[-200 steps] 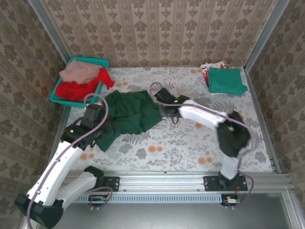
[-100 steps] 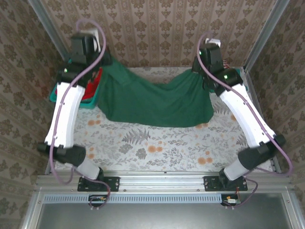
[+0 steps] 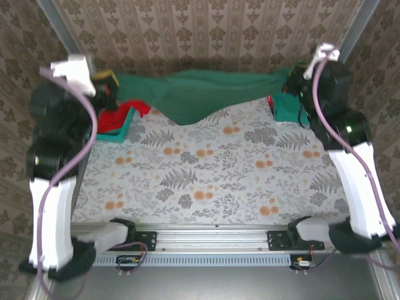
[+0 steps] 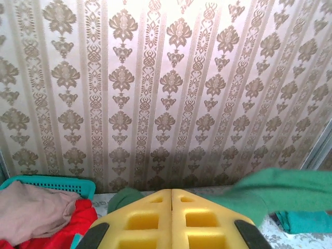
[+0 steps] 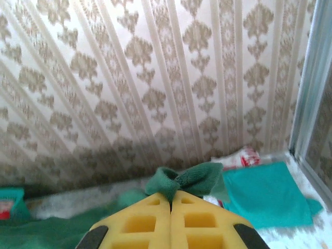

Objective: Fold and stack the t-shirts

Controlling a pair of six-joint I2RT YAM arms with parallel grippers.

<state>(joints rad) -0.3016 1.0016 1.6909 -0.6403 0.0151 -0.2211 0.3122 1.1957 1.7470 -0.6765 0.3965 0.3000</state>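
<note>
Tee [image 3: 200, 94] in left pincer [image 4: 171, 192], right pincer [image 5: 170, 196]

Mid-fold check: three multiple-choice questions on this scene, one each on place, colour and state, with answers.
1. Where on the table does the folded teal shirt lie? A. the middle B. the far right corner C. the near edge
2. What colours are the clothes in the basket? A. red and pink B. white and blue C. black and yellow
3. How is the dark green shirt? A. flat on the table B. folded on a stack C. held up, stretched in the air
Answers: 1 B, it sits far right. 2 A, a red shirt and pink shirt lie there. 3 C, left gripper and right gripper are shut on its ends.
</note>
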